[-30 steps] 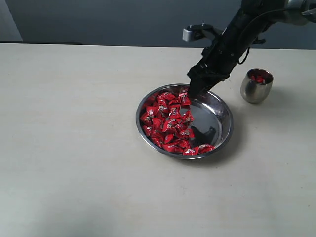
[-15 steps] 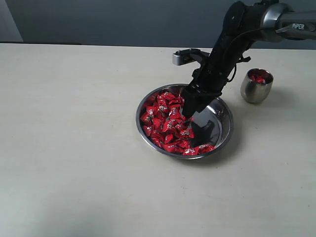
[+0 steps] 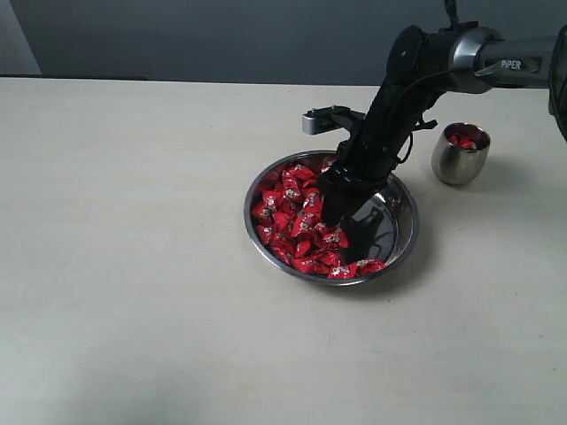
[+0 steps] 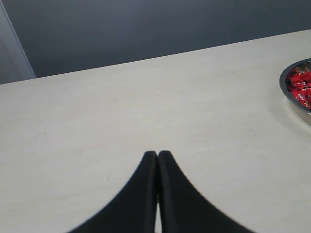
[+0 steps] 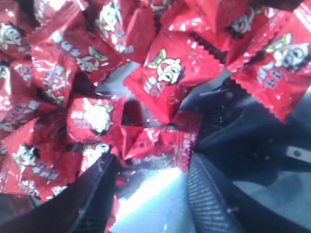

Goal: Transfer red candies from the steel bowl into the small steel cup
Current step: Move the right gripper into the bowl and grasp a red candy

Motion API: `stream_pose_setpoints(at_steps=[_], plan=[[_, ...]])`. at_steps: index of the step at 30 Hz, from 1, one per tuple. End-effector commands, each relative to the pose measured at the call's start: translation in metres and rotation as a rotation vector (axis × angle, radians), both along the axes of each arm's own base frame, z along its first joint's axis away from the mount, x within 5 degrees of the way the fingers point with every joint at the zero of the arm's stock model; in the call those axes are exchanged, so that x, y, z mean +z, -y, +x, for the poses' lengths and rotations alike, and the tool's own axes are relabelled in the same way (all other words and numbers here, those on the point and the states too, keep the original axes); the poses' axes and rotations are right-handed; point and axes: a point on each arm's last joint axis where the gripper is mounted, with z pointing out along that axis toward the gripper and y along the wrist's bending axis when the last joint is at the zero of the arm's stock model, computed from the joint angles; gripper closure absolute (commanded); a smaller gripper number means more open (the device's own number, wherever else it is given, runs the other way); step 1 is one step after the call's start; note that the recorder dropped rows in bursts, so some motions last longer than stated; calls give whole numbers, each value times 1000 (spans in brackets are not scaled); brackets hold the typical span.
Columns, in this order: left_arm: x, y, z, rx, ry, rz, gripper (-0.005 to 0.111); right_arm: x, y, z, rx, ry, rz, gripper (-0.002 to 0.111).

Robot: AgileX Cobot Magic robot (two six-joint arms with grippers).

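The right tool [image 3: 333,216], jaws spread, sits among the red candies [image 3: 292,212] mid-frame, tips hidden; its arm [image 3: 399,97] covers the steel bowl [image 3: 404,217] at its upper rim. The left tool [image 4: 157,159] is clenched, empty.

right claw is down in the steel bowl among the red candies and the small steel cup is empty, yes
Not empty: the exterior view shows red candies inside the small steel cup. The right claw is in the steel bowl as said.

Red candies [image 3: 297,212]: glossy crinkled wrappers. Steel bowl [image 3: 396,215]: mirror-bright. Small steel cup [image 3: 456,165]: brushed. Table [image 3: 133,221]: matt.
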Motion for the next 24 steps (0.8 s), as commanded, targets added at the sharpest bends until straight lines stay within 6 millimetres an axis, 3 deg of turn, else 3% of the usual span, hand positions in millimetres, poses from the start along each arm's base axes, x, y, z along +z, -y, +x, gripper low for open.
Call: stream_pose_setpoints(at_steps=[1,7,10,16,24], plan=[[1,1,0,-10,9,-6,106,-5,-1,1,-3,-1,3,65],[1,1,0,-10,9,-6,106,-5,-1,2,-6,7,4,97],[1,1,0,-10,9,-6,106,-5,-1,2,-6,8,4,107],[1,1,0,-10,9,-6,106,3,1,3,3,39,-6,109],[1,1,0,-10,9,-6,106,37,11,9,-20,160,-4,109]])
